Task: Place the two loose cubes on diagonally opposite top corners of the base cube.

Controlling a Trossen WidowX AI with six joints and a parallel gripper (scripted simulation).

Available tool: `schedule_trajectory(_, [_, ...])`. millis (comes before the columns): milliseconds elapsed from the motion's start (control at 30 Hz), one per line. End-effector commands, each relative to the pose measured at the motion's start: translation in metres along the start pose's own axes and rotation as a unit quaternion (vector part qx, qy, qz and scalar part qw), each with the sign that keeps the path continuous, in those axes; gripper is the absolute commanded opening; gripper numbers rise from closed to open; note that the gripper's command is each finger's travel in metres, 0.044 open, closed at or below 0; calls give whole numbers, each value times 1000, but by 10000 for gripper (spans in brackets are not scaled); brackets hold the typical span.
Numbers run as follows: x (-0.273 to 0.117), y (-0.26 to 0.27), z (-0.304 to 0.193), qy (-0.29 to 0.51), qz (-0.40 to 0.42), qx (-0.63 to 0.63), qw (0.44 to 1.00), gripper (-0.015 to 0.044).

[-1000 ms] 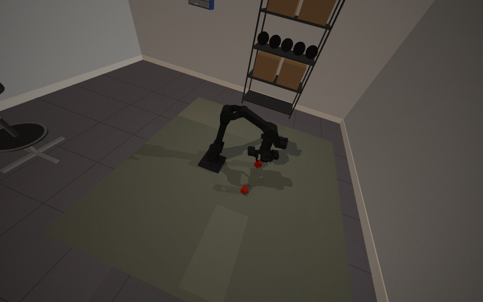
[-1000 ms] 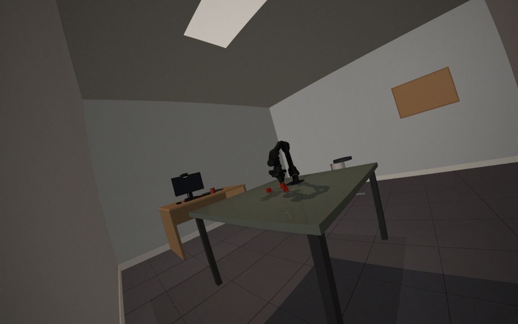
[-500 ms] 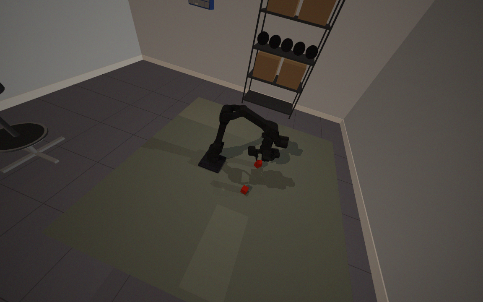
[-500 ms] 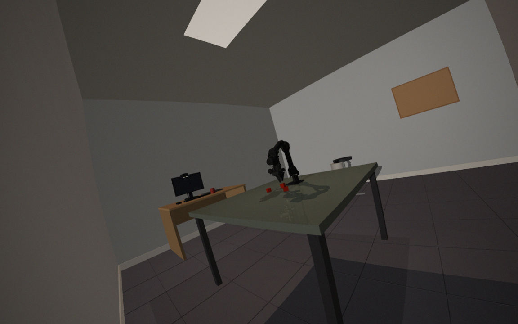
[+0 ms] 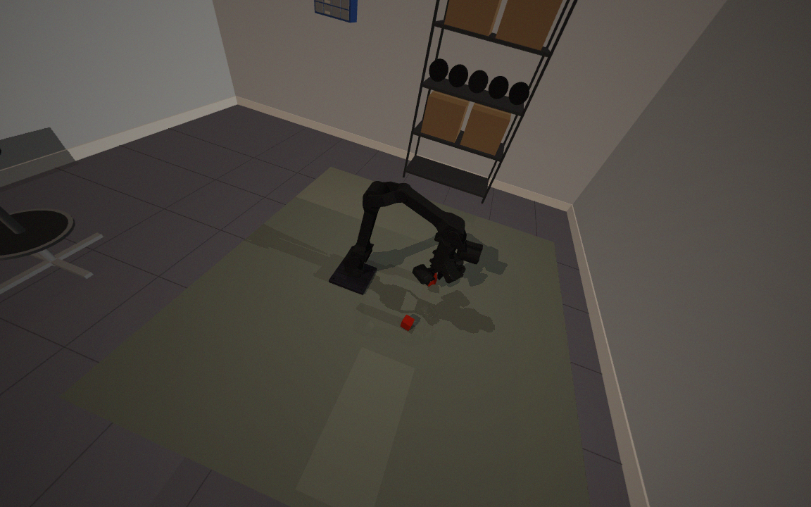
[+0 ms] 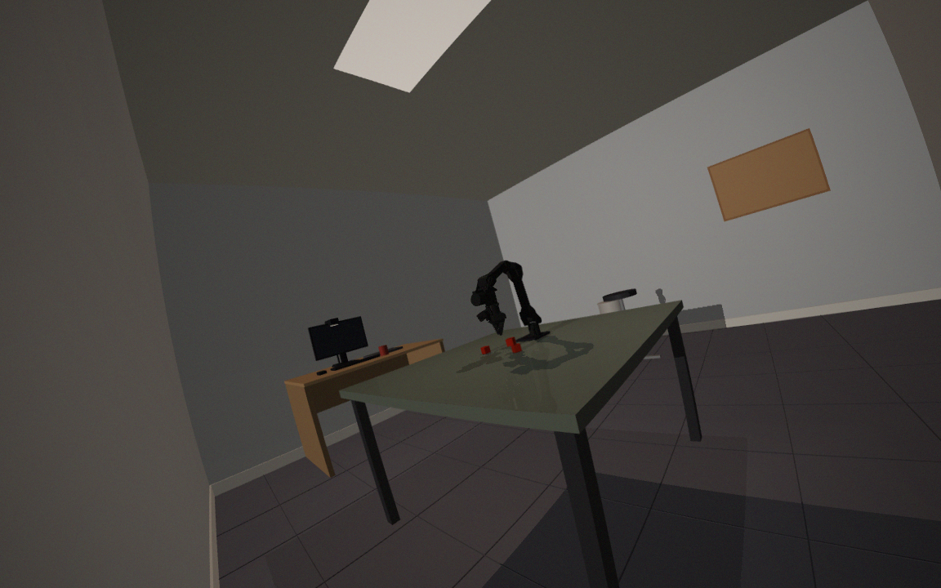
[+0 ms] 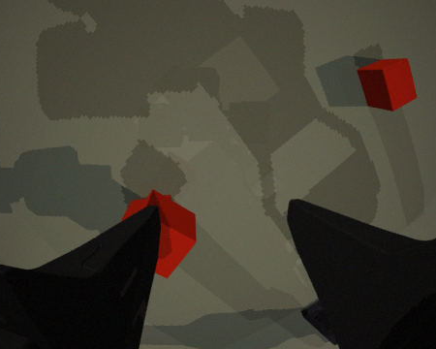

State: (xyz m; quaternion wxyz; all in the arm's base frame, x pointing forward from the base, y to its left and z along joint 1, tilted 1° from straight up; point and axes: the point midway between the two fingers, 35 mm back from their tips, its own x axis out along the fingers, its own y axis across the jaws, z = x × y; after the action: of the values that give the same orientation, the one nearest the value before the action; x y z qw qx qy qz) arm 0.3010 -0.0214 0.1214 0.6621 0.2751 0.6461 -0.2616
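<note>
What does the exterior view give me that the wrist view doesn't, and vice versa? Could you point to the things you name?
Exterior only: the arm's elbow (image 6: 510, 268), the desk (image 6: 309, 427) and the monitor (image 6: 337, 338).
Wrist only: the gap between the fingertips, plainly wide, with no cube in it.
Both: the open gripper (image 6: 499, 333) (image 7: 225, 213), the lone red cube (image 6: 484, 349) (image 7: 388, 84), the other red cubes (image 6: 515, 349) (image 7: 180, 242) and the table (image 6: 444, 391) (image 7: 15, 87).
</note>
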Motion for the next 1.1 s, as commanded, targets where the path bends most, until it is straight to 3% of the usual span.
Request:
schedule_trajectory(0, [-6, -13, 11, -3, 1, -108, 994, 265])
schedule_trajectory(533, [-18, -61, 40, -5, -3, -440, 898, 265])
schedule_trajectory(1067, [-30, -112, 58, -3, -8, -720, 694, 265])
